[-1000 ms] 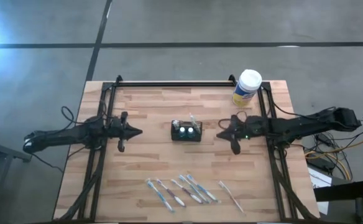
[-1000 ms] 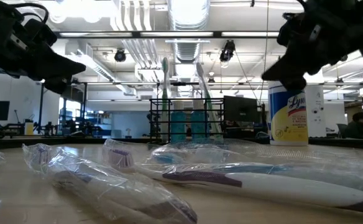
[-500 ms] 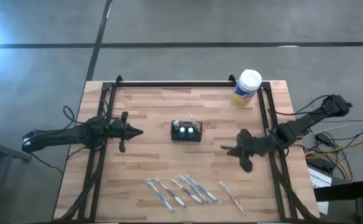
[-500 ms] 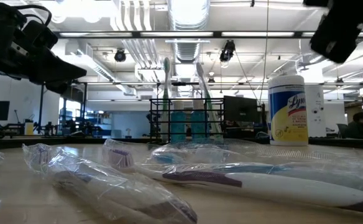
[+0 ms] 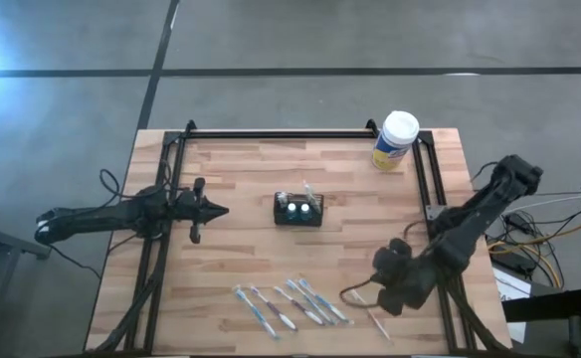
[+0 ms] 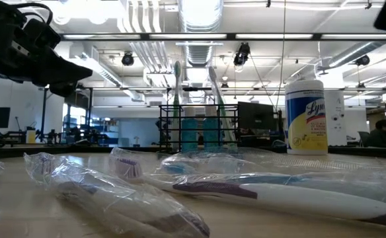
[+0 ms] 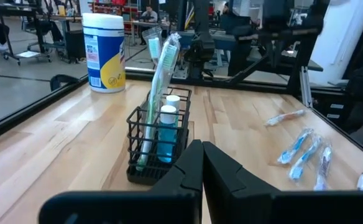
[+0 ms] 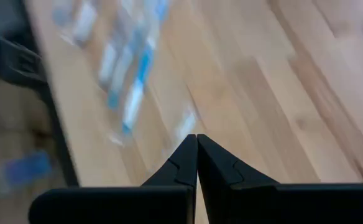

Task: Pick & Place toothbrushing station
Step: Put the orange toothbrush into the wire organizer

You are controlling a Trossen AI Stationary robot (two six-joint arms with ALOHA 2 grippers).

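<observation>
The small black wire basket (image 5: 298,210) stands at the table's middle, also in the left wrist view (image 7: 158,149) and the low view (image 6: 198,127). Two white-capped tubes (image 7: 166,124) and a wrapped green toothbrush (image 7: 163,68) stand in it. Several wrapped toothbrushes (image 5: 290,303) lie flat near the table's near edge, one more (image 5: 372,318) to their right. My left gripper (image 5: 221,210) hovers shut, level, left of the basket (image 7: 202,149). My right gripper (image 5: 378,281) is shut, slanting down over the right end of the toothbrush row (image 8: 196,140).
A white-lidded canister with a yellow label (image 5: 396,140) stands at the far right corner. Black frame rails (image 5: 271,133) run along the table's far, left and right sides. Bare wood (image 5: 241,254) lies between the basket and the toothbrushes.
My right gripper has swung from beside the basket's right side toward the table's near edge, rising and tipping downward, and now hangs over the toothbrushes. It has stayed shut. Basket and toothbrushes have not moved.
</observation>
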